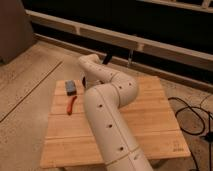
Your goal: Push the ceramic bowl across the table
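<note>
My gripper is at the far edge of the table, past my own white arm; I cannot tell if the jaws are apart or together. A small dark shape just beside my arm is perhaps the ceramic bowl. Further left lie a grey-blue sponge and an orange-red tool.

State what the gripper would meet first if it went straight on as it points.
Probably the tabletop just below: the gripper, at the table's far edge, seems to point mostly down, towards the tabletop. Depth is unclear.
</note>
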